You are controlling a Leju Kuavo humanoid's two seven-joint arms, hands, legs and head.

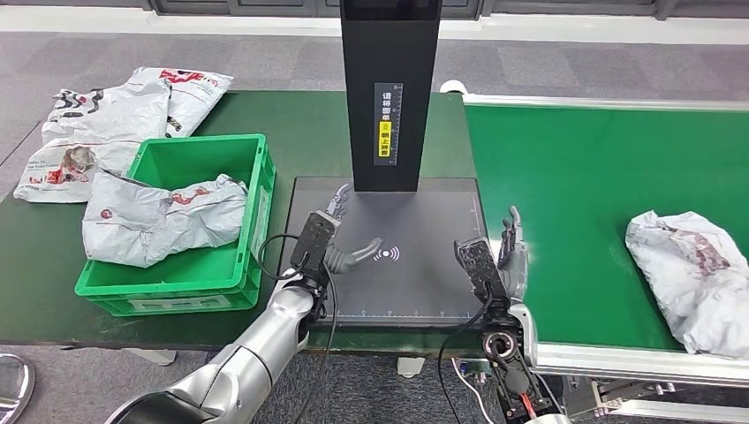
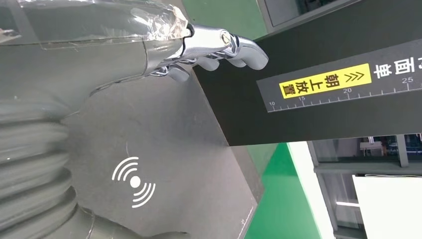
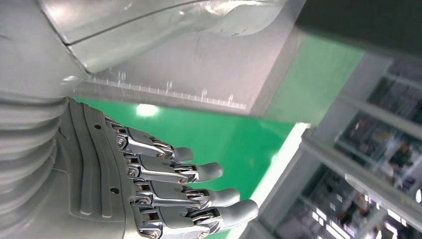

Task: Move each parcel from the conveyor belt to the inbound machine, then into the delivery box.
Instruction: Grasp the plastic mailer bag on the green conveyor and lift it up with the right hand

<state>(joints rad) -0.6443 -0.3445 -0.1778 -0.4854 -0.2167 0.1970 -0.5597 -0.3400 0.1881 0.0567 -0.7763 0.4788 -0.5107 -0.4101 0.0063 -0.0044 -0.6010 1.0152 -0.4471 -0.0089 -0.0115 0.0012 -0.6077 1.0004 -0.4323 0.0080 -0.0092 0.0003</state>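
Parcel pickup looks like the step in hand, I judge: the inbound machine's scan plate (image 1: pixel 389 256) lies bare between my hands, and one parcel (image 1: pixel 168 219) already sits in the green delivery box (image 1: pixel 258 190) at nine o'clock. My left hand (image 1: pixel 340 243) hovers over the plate, fingers apart, holding nothing; my right hand (image 1: pixel 510 252) stands at the plate's three o'clock edge, fingers straight and close together, empty. The next parcel (image 1: pixel 693 274), a crumpled grey-white bag with red print, lies on the conveyor belt (image 1: pixel 565 177) well off at three o'clock; my right arm must reach across and close round its loose folds.
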